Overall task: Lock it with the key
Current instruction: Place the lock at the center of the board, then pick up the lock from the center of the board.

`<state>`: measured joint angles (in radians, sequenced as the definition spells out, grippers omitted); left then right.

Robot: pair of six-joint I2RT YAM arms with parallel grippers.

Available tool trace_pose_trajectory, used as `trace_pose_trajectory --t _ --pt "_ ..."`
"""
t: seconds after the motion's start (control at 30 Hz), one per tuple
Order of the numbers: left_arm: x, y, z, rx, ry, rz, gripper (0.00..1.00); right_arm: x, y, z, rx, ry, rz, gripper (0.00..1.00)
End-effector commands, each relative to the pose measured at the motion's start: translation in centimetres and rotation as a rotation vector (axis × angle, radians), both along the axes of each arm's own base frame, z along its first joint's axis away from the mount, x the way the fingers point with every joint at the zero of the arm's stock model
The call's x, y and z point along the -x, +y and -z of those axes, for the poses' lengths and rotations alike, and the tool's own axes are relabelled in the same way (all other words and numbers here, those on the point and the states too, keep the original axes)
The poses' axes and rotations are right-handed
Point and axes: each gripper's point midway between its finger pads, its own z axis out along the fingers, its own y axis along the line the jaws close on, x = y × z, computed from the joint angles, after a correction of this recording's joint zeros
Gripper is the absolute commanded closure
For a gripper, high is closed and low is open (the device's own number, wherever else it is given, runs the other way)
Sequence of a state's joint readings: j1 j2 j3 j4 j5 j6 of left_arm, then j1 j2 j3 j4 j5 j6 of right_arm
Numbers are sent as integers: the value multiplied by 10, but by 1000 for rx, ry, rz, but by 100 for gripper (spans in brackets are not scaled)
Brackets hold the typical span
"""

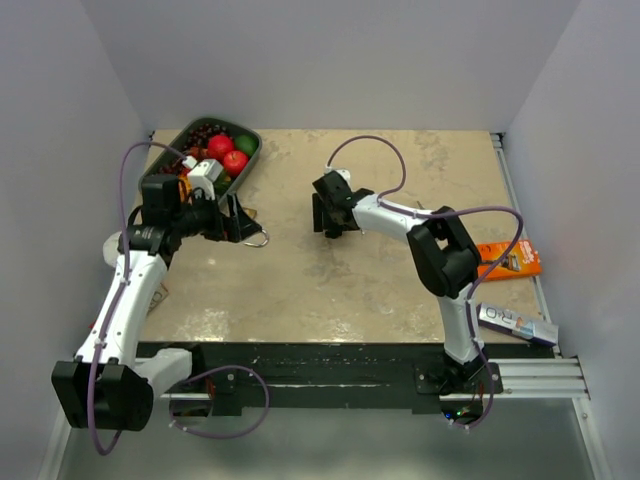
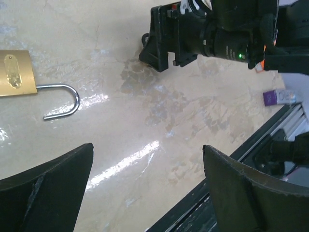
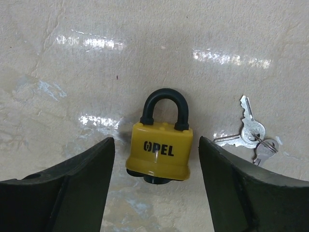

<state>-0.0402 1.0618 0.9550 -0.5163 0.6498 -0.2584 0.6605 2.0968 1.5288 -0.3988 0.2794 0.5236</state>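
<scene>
A yellow padlock (image 3: 160,151) with a closed black shackle lies on the table between the fingers of my right gripper (image 3: 156,140). That gripper is open, with a gap on each side of the lock. A bunch of silver keys (image 3: 253,135) lies just right of the lock. In the top view my right gripper (image 1: 325,225) covers the lock and keys. A brass padlock (image 2: 17,72) with its steel shackle swung open lies at the left of the left wrist view. My left gripper (image 2: 147,146) hangs open beside it, holding nothing.
A dark tray (image 1: 248,150) of fruit stands at the back left. An orange packet (image 1: 510,260) and a purple-and-white box (image 1: 515,322) lie at the right edge. The table's front rail (image 2: 227,169) shows at the lower right of the left wrist view.
</scene>
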Motion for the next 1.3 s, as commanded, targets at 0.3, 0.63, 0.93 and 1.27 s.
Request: trace_pose_trajectory --t 0.3,0.63,0.93,1.27 --pt "-54 29 0 -631 -444 842 1 -26 15 -124 -62 -289 -180 1" --pt "-105 51 62 -844 -536 1220 3 23 42 -180 -239 -413 -561 1" --pt "-136 47 109 -781 -507 1315 4 31 33 -208 -236 -483 -632 1" --pt "-153 34 162 -751 -424 1355 4 31 14 -210 -234 -482 -626 1"
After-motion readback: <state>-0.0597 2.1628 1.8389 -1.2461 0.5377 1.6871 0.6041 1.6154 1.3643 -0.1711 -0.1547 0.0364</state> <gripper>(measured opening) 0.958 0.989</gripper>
